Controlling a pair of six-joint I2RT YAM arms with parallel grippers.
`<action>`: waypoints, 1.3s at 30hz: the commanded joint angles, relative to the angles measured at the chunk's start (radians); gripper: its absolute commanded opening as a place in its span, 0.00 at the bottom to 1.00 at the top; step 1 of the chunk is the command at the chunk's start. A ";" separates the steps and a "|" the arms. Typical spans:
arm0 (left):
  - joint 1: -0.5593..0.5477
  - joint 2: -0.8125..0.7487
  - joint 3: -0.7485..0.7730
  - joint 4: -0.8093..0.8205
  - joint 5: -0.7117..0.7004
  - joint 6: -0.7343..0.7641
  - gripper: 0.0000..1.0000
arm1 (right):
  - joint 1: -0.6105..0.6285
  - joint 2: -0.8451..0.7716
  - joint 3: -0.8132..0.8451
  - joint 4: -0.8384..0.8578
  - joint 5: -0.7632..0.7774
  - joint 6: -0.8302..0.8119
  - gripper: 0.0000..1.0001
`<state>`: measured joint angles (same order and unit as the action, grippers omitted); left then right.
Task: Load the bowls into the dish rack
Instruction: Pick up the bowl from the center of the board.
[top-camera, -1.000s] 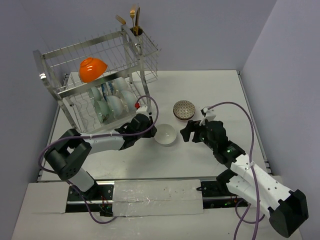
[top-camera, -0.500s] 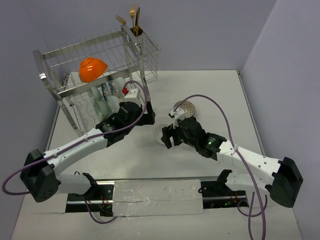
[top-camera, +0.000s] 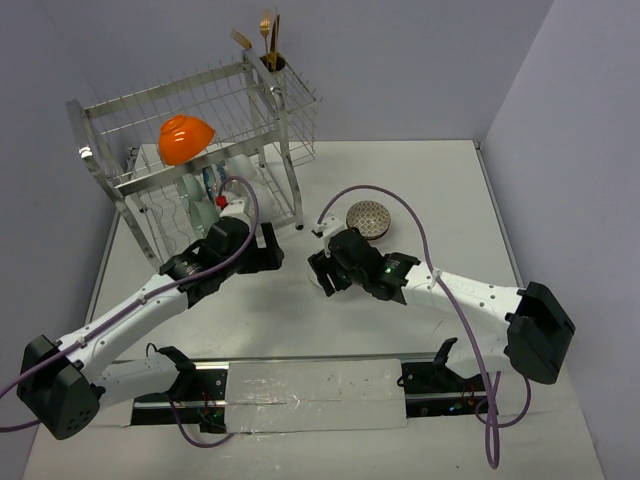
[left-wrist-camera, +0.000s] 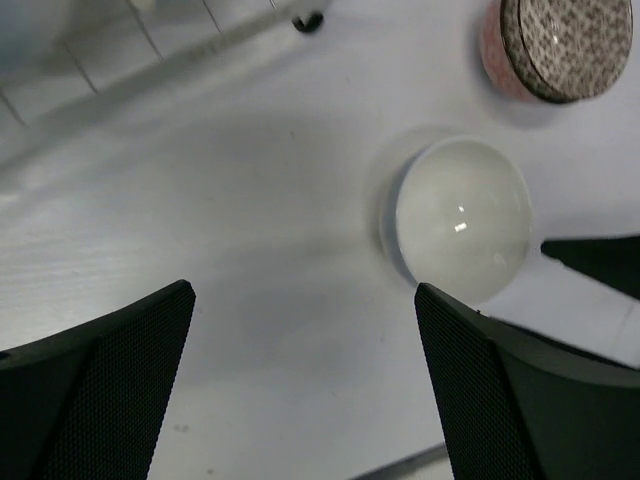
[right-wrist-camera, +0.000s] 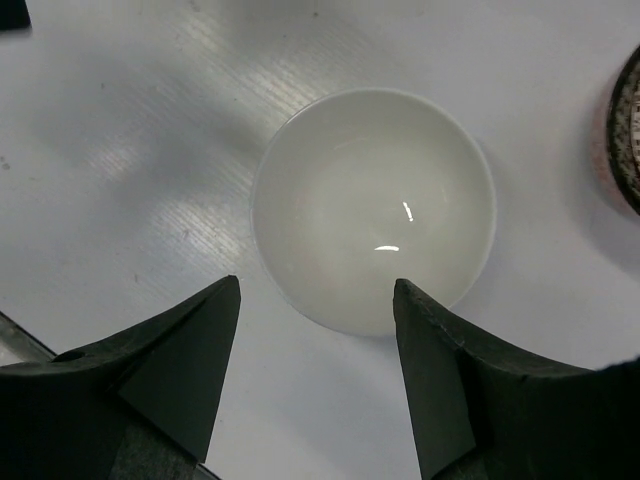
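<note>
Two bowls sit on the table outside the dish rack: a plain white bowl standing upright, and a brown-patterned bowl just beyond it, close but not touching. In the overhead view my right arm hides the white one almost entirely.

My right tool hangs directly over that white bowl with its jaws apart. Seen from its wrist, the two fingertips frame the near part of the rim, the gap between them narrower than the bowl. I cannot tell whether either pad touches the ceramic. The patterned bowl shows at the right edge of that view.

My left tool is spread wide and holds nothing. It hovers above bare table between the rack's front legs and the white bowl, which lies past its right finger, near but clear of it. One black rack foot shows at the top of that wrist view.

On the rack's upper tier an orange bowl lies tilted on the tines. Several white and pale green plates stand on edge in the lower tier, partly hidden by my left arm. Gold cutlery stands in the cup at the rack's far right corner.
</note>
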<state>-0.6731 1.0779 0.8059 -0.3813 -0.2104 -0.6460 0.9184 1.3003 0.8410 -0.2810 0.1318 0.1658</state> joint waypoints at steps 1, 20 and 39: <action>-0.008 0.031 0.003 -0.033 0.199 -0.067 0.98 | 0.000 -0.027 0.066 -0.044 0.110 0.024 0.70; -0.098 0.473 0.324 -0.151 0.115 -0.130 0.87 | -0.265 -0.420 -0.187 0.031 0.128 0.219 0.70; -0.163 0.800 0.585 -0.315 0.023 -0.126 0.27 | -0.312 -0.576 -0.336 0.143 0.137 0.241 0.71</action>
<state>-0.8246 1.8729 1.3388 -0.6437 -0.1585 -0.7727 0.6155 0.7425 0.5140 -0.2012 0.2508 0.4004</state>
